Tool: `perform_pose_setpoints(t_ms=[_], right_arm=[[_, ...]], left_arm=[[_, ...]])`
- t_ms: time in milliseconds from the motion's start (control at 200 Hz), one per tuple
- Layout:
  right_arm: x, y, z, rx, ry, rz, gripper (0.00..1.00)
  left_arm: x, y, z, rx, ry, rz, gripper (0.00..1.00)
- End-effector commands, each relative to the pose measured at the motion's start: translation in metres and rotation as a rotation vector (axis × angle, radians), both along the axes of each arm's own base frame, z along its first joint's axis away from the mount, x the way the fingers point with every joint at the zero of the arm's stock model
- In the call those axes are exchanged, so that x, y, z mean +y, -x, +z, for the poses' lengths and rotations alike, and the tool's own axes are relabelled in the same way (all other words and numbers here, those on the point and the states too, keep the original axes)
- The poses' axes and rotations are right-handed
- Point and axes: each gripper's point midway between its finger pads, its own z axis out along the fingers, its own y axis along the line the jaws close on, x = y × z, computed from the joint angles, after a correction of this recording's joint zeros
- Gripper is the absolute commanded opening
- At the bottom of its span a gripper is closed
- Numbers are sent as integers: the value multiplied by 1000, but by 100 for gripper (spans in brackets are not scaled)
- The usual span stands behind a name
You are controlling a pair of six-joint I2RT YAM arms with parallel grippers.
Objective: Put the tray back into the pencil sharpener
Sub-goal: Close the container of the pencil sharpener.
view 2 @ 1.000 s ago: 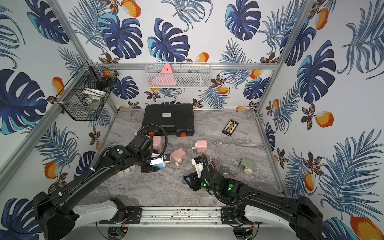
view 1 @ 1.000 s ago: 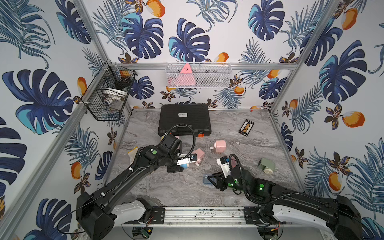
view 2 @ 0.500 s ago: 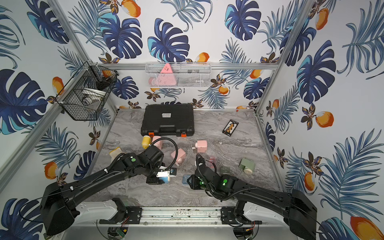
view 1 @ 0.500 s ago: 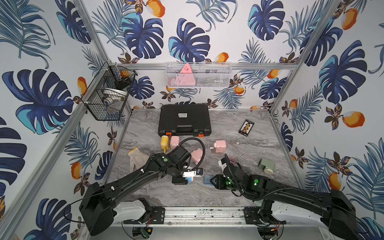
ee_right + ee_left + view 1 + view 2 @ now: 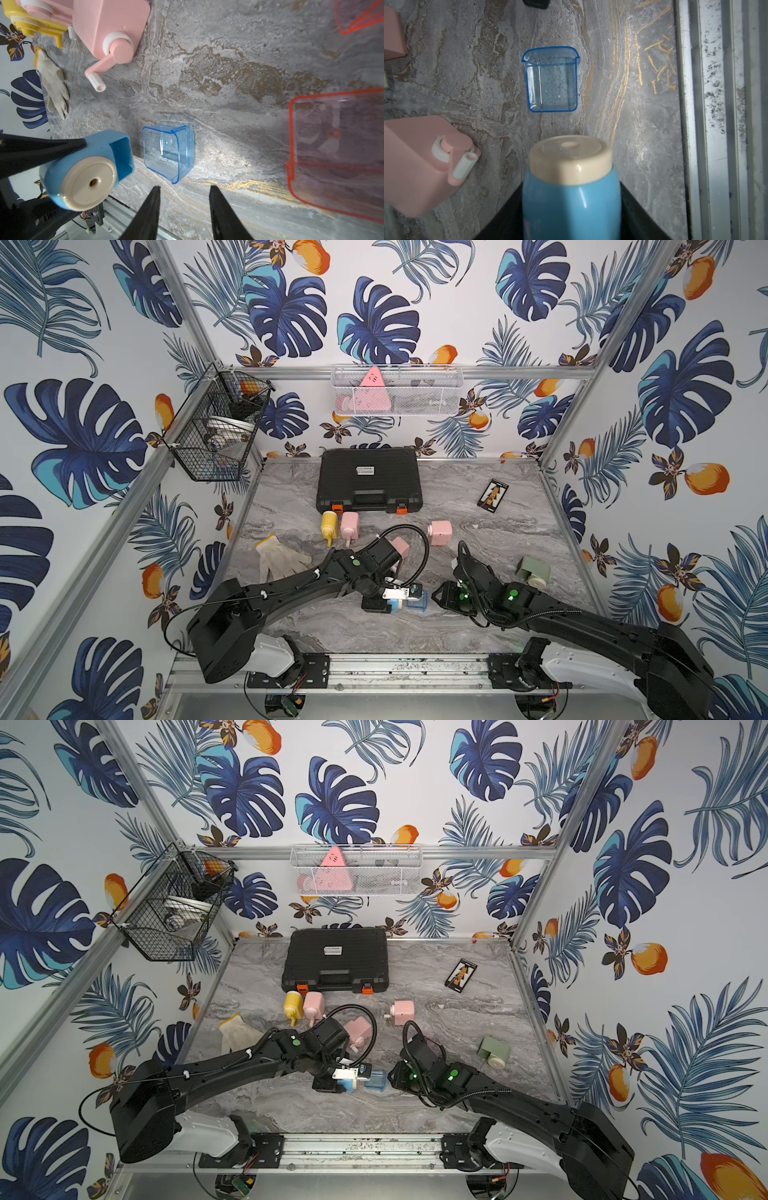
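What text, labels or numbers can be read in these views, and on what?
None legible in any view.
black case: white label on lid, print too small to read.
black card: orange graphic, lettering too small to read.
pink triangle in white mesh basket: dark marks, unreadable.
blue sharpener, blue tray: no markings seen.

Tray (image 5: pixel 168 151) clear glossy plastic — pencil sharpener (image 5: pixel 87 170) smooth plastic, glove (image 5: pixel 55 83) cloth.
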Motion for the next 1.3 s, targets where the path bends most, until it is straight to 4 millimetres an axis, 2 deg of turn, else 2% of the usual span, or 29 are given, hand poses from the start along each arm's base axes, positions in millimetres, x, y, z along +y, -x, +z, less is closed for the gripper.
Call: perform_pose_setpoints(t_ms=[0, 410, 1001, 1296], right_arm=[[9, 0, 3, 18, -54, 17, 42], [26, -7, -4, 48, -110, 44, 43], [27, -18, -23, 68, -90, 27, 40], [35, -20, -24, 70, -121, 44, 35]], left_arm=[[-9, -9, 0, -38, 25, -14, 44], [-20, -12, -13, 5, 50, 12, 46], [-24, -22, -18, -12, 51, 58, 45], [-23, -24, -20, -25, 53, 60, 45]])
